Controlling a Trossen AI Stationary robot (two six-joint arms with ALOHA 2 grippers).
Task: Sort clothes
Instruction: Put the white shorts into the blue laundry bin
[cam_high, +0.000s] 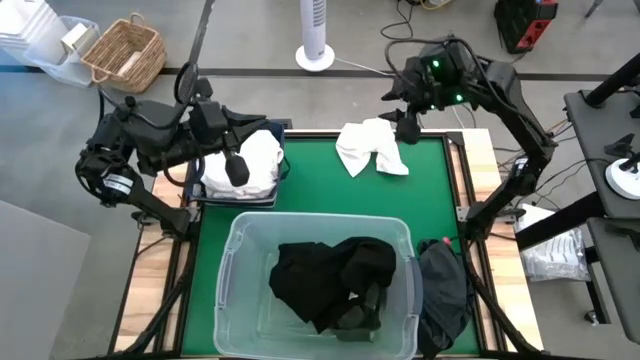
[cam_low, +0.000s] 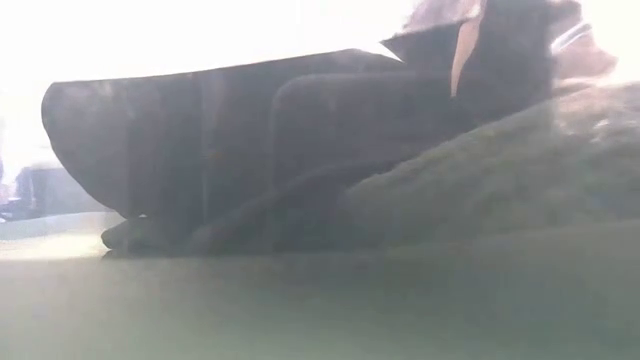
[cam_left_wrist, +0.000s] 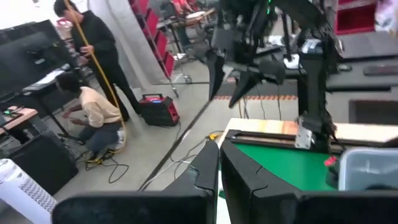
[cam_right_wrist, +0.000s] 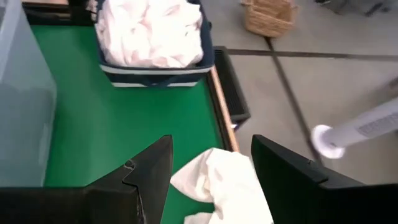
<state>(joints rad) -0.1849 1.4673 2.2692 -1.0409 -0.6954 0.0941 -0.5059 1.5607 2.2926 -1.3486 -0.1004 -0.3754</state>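
Note:
A white garment (cam_high: 370, 148) lies crumpled on the green mat near the table's far edge. My right gripper (cam_high: 405, 128) hangs open high above its far right part. In the right wrist view the cloth (cam_right_wrist: 217, 180) shows below the gap between the fingers (cam_right_wrist: 211, 155), which are apart from it. More white clothes (cam_high: 250, 160) fill the navy bin (cam_high: 236, 203) at the left. My left gripper (cam_high: 238, 172) hovers over them, shut and empty (cam_left_wrist: 218, 180). Black clothes (cam_high: 330, 280) lie inside the clear tub (cam_high: 320, 222). A dark garment (cam_high: 442, 290) lies heaped beside the tub's right wall.
The clear tub takes up the table's near middle. In the low view it shows only as dark blurred shapes (cam_low: 250, 150). Bare green mat (cam_high: 430, 200) lies between tub and white garment. A wicker basket (cam_high: 125, 50) and a fan (cam_high: 315, 40) stand on the floor beyond. At least three people (cam_left_wrist: 93, 74) are in the room.

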